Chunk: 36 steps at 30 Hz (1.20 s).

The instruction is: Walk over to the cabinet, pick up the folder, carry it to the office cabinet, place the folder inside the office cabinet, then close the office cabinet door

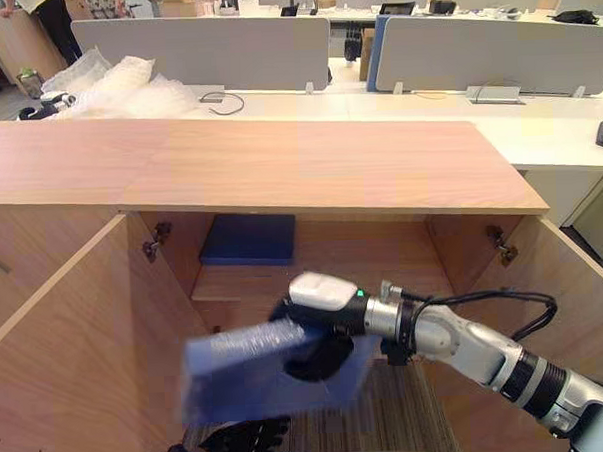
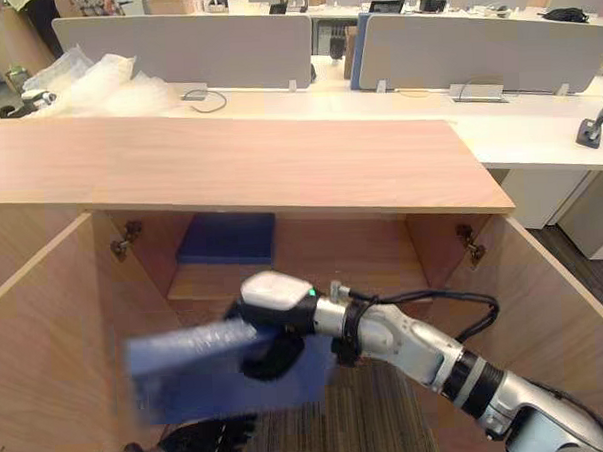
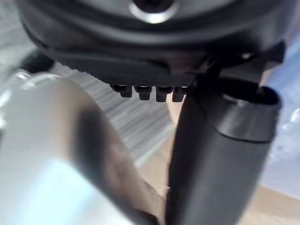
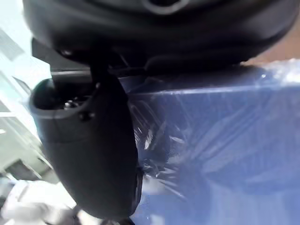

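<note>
An open-plan office, with a wooden cabinet [image 1: 279, 167] in the near ground and both of its doors swung wide.

The folder [image 1: 238, 384], blue and wrapped in clear film, is in the air in front of the cabinet's opening, low and a little left of centre, tilted up on edge and blurred. The right hand [image 1: 312, 354] grasps it at its right edge. In the right wrist view the thumb [image 4: 93, 154] lies pressed on the filmed cover, with the fingers curled below. The right arm reaches in from the lower right.

The left hand [image 1: 246, 441] is just under the folder's near edge, at the bottom of the scene. Its fingers are spread open, but I cannot tell whether it touches the folder.

Behind the folder, inside the cabinet, a shelf [image 1: 234, 284] carries a flat blue item [image 1: 249, 238] at its left far side. The left door [image 1: 77, 346] and right door [image 1: 575, 294] flank the opening. Striped carpet [image 1: 410, 411] shows below.

Beyond the cabinet's top run white desks [image 1: 538, 136] with grey dividers [image 1: 204, 50]. Bubble wrap [image 1: 125, 89] is heaped at far left, and a person [image 1: 47, 22] stands past it.
</note>
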{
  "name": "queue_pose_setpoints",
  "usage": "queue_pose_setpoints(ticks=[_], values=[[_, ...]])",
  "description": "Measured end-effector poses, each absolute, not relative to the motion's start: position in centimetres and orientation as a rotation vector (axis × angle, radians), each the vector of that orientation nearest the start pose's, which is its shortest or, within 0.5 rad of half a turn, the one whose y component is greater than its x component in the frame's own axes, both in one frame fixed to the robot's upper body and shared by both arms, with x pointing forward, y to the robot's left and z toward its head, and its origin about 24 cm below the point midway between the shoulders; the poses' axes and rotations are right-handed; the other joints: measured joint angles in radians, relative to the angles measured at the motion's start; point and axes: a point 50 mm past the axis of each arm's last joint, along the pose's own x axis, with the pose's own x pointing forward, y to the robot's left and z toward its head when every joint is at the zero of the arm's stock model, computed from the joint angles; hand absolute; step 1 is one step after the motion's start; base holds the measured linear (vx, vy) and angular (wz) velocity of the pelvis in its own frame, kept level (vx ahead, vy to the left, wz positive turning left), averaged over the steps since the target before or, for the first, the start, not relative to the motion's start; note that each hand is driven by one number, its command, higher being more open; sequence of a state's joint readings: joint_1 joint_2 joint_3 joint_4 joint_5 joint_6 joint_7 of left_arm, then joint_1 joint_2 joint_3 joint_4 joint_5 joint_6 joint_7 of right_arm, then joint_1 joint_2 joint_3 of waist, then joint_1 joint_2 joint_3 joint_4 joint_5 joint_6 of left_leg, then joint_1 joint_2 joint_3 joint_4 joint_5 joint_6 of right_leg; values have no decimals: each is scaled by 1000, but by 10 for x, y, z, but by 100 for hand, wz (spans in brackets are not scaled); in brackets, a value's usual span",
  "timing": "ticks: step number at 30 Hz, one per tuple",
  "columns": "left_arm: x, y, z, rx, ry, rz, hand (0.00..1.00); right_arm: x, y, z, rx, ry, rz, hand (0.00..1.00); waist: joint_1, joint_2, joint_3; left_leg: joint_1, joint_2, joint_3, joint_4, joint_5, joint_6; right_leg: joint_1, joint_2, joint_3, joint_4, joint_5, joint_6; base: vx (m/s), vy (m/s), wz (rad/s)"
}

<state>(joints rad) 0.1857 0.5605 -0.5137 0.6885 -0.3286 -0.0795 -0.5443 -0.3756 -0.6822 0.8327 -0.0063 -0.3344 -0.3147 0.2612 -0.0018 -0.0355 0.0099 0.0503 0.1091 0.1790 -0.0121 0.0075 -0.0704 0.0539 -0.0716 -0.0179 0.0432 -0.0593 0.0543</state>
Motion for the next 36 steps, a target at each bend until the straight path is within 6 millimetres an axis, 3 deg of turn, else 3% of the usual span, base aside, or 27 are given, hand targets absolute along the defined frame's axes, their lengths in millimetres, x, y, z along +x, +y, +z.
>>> queue_pose_setpoints(ticks=[4,8,13,15,17,22,23,26,28,29,31,34,36], values=[[104,218,-137,199,1001,-487,100,249,-111,14,-1143,-101,1086,0,2,20,30,-3,-5,2,2,1,3,-2,-3,0,-4,8,4,-14,32,-2],[109,221,-144,300,991,-229,100,255,-135,-23,-1162,128,930,0,1,49,65,-23,-3,-7,12,2,4,-11,-2,-6,-5,13,5,-10,3,4],[102,233,-147,433,1011,-60,100,253,-160,-52,-1091,330,715,0,2,72,97,-35,-3,-24,15,4,6,-15,-1,-18,-7,13,6,2,11,9],[97,233,-148,444,1019,-43,100,252,-164,-58,-998,377,627,0,1,73,101,-35,-4,-24,15,4,6,-15,-1,-17,-7,14,6,0,0,0],[98,230,-148,451,1014,-35,100,250,-171,-66,-776,462,472,0,1,74,102,-35,-6,-26,15,4,6,-15,-3,-18,-8,14,7,0,0,0],[100,218,-150,418,1009,-37,100,247,-206,-77,-45,582,-56,0,2,99,126,-37,-18,-32,21,8,13,-13,-15,-26,-3,17,12,-36,30,4],[103,215,-150,394,1000,-21,100,248,-210,-77,180,563,-164,0,1,105,145,-48,-20,-36,39,4,19,-17,-19,-26,2,17,13,-86,52,4],[110,213,-146,339,966,30,100,258,-209,-69,566,480,-314,0,0,115,188,-102,-11,-33,124,-29,27,-50,-19,-13,31,18,14,-111,40,-12],[116,208,-144,267,937,102,100,283,-193,-44,884,315,-349,0,20,136,225,-198,34,18,282,-105,25,-147,5,51,110,13,17,-173,57,-72],[117,207,-144,259,933,108,100,286,-191,-40,918,294,-345,0,25,140,227,-210,41,29,300,-115,26,-163,9,62,121,11,17,-145,58,-97],[125,204,-140,242,897,130,100,308,-170,-7,1113,140,-292,0,48,149,237,-288,81,85,426,-174,32,-290,31,126,262,-35,22,-122,48,-84],[133,204,-136,232,861,139,100,330,-164,33,1175,-6,-214,0,49,145,263,-348,101,93,576,-244,37,-399,28,135,484,-138,26,-115,-12,-25],[137,205,-134,221,849,146,100,338,-165,49,1165,-56,-186,0,49,145,269,-383,106,86,627,-264,39,-439,27,134,548,-167,26,-76,-33,2]])
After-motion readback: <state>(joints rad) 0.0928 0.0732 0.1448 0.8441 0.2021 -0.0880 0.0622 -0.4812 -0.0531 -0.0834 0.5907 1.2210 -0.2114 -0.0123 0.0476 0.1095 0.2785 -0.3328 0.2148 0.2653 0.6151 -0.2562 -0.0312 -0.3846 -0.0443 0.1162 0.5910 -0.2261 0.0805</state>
